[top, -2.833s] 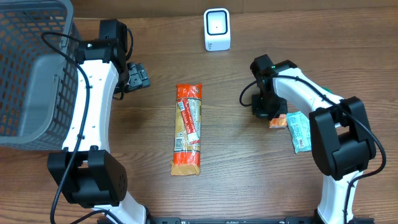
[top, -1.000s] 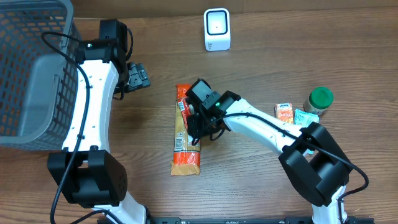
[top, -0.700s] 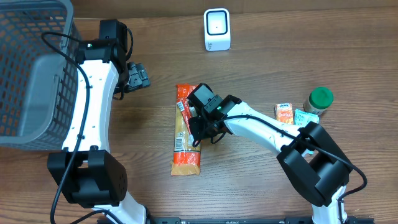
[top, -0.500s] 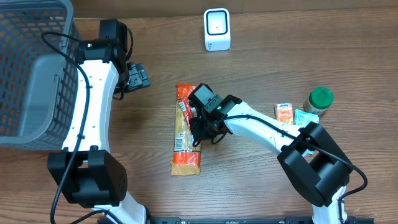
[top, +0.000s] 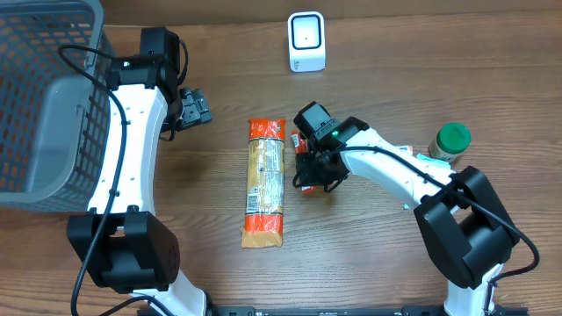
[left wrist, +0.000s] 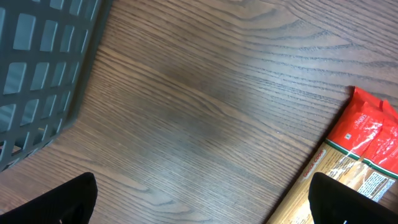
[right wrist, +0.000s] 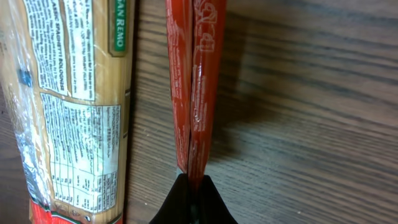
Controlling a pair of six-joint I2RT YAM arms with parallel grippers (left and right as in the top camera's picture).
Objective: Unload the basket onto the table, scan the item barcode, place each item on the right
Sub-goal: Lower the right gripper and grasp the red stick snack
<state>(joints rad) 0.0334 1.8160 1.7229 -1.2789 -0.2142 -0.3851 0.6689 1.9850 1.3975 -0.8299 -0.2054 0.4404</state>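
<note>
One slim red packet (right wrist: pixel 194 81) is pinched on edge by the right gripper (right wrist: pixel 193 190), whose fingertips are closed tight on one end of it. The packet is held just beside the long pasta bag (top: pixel 264 180), near the middle of the table (top: pixel 369 254) and well apart from the white scanner (top: pixel 306 41) at the far edge.

For the step to be done well, the packet should be raised clear of the pasta bag before it is swung, so that the bag is not dragged. The barcode face should then be turned flat toward the scanner window and held steady. Which face carries the barcode cannot be told, since only the thin edge is shown. The grip is narrow, so a slow carry is advised to stop the packet pivoting.

The right arm is stretched inward, with its wrist bent down over the packet. The left gripper (top: pixel 195 107) is parked wide open near the basket (top: pixel 35 105), with nothing held.
</note>
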